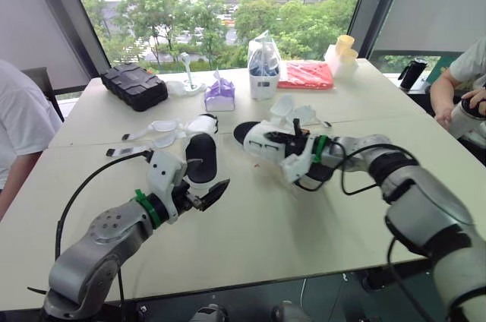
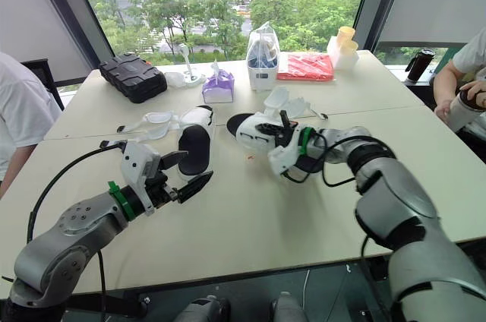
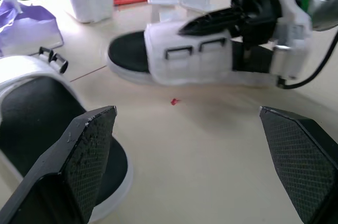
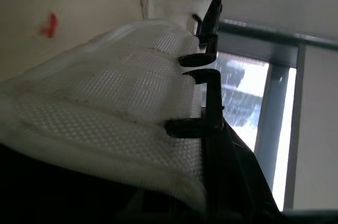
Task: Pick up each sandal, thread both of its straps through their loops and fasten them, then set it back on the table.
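On the table (image 1: 266, 223), right tool (image 1: 291, 140) clamps a sandal (image 1: 260, 145); left tool (image 3: 185, 112) gapes empty.

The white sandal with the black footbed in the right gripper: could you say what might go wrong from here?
The right gripper clamps the tilted white sandal by its side band, close to the dark strap loops, so its fingers may block threading. That sandal's loose white straps stick up on its far side from the open left gripper; catching them could be awkward. The second white sandal lies beside the left gripper and may get nudged.
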Available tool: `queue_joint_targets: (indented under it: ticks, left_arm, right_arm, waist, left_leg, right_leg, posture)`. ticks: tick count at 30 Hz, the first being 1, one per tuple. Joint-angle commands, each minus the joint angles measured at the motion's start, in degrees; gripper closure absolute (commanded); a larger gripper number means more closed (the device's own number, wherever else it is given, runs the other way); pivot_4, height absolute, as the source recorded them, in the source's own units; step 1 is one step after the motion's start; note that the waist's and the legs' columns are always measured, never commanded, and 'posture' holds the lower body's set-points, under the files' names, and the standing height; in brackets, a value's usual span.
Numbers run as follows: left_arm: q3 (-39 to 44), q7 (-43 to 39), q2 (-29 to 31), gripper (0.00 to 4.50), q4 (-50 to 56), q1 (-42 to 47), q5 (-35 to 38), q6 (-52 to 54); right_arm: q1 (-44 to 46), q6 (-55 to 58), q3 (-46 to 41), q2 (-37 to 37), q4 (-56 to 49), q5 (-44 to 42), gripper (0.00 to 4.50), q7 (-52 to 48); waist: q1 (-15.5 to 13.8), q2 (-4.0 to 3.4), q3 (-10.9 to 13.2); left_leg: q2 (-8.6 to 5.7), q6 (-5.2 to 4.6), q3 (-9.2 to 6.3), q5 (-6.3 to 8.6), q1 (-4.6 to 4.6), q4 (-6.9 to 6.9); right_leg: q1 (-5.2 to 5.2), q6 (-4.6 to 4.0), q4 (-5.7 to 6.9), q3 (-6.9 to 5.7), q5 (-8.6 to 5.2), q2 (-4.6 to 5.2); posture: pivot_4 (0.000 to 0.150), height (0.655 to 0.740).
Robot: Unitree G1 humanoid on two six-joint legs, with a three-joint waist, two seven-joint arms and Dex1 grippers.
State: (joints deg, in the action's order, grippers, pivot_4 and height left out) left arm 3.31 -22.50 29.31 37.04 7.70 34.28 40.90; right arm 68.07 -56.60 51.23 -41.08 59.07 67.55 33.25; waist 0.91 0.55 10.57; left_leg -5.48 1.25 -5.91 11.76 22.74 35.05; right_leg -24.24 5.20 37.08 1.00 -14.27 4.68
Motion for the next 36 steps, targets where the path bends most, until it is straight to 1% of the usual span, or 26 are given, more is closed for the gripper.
queue_joint_targets:
  ticks: [1, 3, 6, 10, 16, 20, 25, 30, 31, 32, 34, 36]
  left_arm:
    - [0.3, -1.4, 0.3, 0.0, -0.3, 1.1, -0.2, -1.4]
    - [0.3, -1.8, 0.2, 0.0, -1.0, 1.5, -0.3, -1.5]
    - [-0.1, -2.5, -0.1, 0.0, -1.8, 2.2, -0.4, -1.8]
    - [-1.1, -3.1, -0.4, 0.0, -2.4, 3.4, -0.6, -1.7]
    - [-1.0, -3.4, -0.3, 0.0, -2.5, 3.8, -0.8, -1.7]
    - [-0.8, -2.9, -0.4, 0.0, -1.7, 3.3, -1.1, -1.7]
    - [-1.0, -2.3, -0.9, 0.0, -0.9, 2.7, -1.4, -1.5]
    - [-1.5, -2.7, -0.3, 0.0, -0.9, 2.0, -1.9, -1.9]
    - [-1.7, -3.0, 0.0, 0.0, -0.9, 1.9, -2.3, -2.0]
    - [-1.8, -3.3, 0.3, 0.0, -1.0, 1.8, -2.5, -2.0]
    - [-1.7, -3.6, 0.3, 0.0, -1.1, 1.7, -2.3, -2.0]
    - [-2.0, -4.7, 0.6, 0.0, -1.9, 1.5, -2.5, -2.2]
  right_arm:
    - [-1.7, -7.9, 0.8, -6.4, -14.1, 4.8, 4.48, 7.8]
    - [-2.7, -8.1, 1.0, -8.6, -18.6, 7.9, 4.48, 10.9]
    - [-2.7, -6.9, 2.1, -8.9, -20.2, 12.3, 4.48, 14.4]
    - [0.1, -3.2, 6.5, -6.1, -17.3, 19.9, 4.48, 20.8]
    - [5.9, 3.1, 17.0, -0.9, -8.1, 30.5, 4.48, 32.9]
    - [7.8, 6.0, 21.4, 2.7, -2.1, 32.7, 4.48, 37.8]
    - [9.4, 6.7, 23.6, 5.5, 3.1, 31.9, 4.48, 39.9]
    - [10.5, -2.1, 23.7, 5.9, 6.2, 28.4, 4.48, 36.2]
    - [10.7, -3.6, 23.4, 5.7, 6.3, 27.5, 3.77, 35.1]
    - [10.8, -4.7, 23.2, 5.6, 6.4, 26.8, 3.39, 34.1]
    - [11.4, -9.7, 21.8, 4.6, 6.4, 23.9, 2.48, 31.3]
    - [12.7, -17.0, 18.3, 2.4, 6.8, 18.4, 1.4, 25.3]
  waist:
    - [0.1, 0.03, 0.0]
    - [0.4, 0.06, 0.0]
    - [0.6, 0.11, 0.1]
    - [0.4, 0.15, 0.1]
    - [0.1, 0.16, 0.1]
    - [0.1, 0.19, 0.1]
    - [0.3, 0.2, 0.1]
    - [0.3, 0.2, 0.1]
    - [0.2, 0.2, 0.1]
    - [0.2, 0.2, 0.1]
    - [0.2, 0.2, 0.1]
    - [0.3, 0.19, 0.1]
  left_leg:
    - [0.01, 0.0, 0.03, 0.0, 0.01, -0.01]
    - [0.08, 0.0, 0.17, 0.0, -0.02, -0.02]
    - [0.25, -0.01, 0.62, 0.0, -0.15, -0.03]
    - [0.28, -0.01, 0.84, -0.01, -0.23, 0.0]
    - [0.28, 0.01, 0.87, -0.01, -0.24, -0.01]
    - [0.27, 0.02, 0.87, -0.01, -0.25, -0.02]
    - [0.29, 0.03, 0.89, -0.02, -0.31, -0.03]
    - [0.29, 0.03, 0.89, -0.02, -0.33, -0.03]
    - [0.29, 0.02, 0.89, -0.02, -0.32, -0.02]
    - [0.29, 0.02, 0.88, -0.02, -0.33, -0.02]
    - [0.28, 0.02, 0.88, -0.02, -0.33, -0.02]
    - [0.28, 0.02, 0.88, -0.01, -0.32, -0.02]
  right_leg:
    - [-0.02, 0.0, 0.01, 0.02, 0.0, 0.0]
    - [-0.06, 0.0, 0.0, 0.13, -0.01, -0.05]
    - [-0.09, -0.07, 0.03, 0.36, -0.04, -0.15]
    - [-0.08, -0.15, 0.08, 0.49, -0.08, -0.16]
    - [-0.09, -0.16, 0.08, 0.52, -0.08, -0.16]
    - [-0.09, -0.16, 0.08, 0.52, -0.07, -0.16]
    - [-0.08, -0.09, 0.13, 0.55, -0.02, -0.2]
    - [-0.08, -0.06, 0.13, 0.56, 0.02, -0.22]
    - [-0.07, -0.05, 0.14, 0.56, 0.02, -0.22]
    - [-0.06, -0.05, 0.13, 0.56, 0.02, -0.22]
    - [-0.05, -0.06, 0.13, 0.56, 0.02, -0.22]
    - [-0.05, -0.05, 0.13, 0.56, 0.03, -0.22]
  posture:
    - [0.15, 0.74]
    - [0.15, 0.74]
    - [0.15, 0.74]
    - [0.15, 0.74]
    - [0.15, 0.74]
    - [0.15, 0.74]
    - [0.15, 0.74]
    - [0.15, 0.74]
    - [0.15, 0.74]
    - [0.15, 0.74]
    - [0.15, 0.74]
    - [0.15, 0.74]
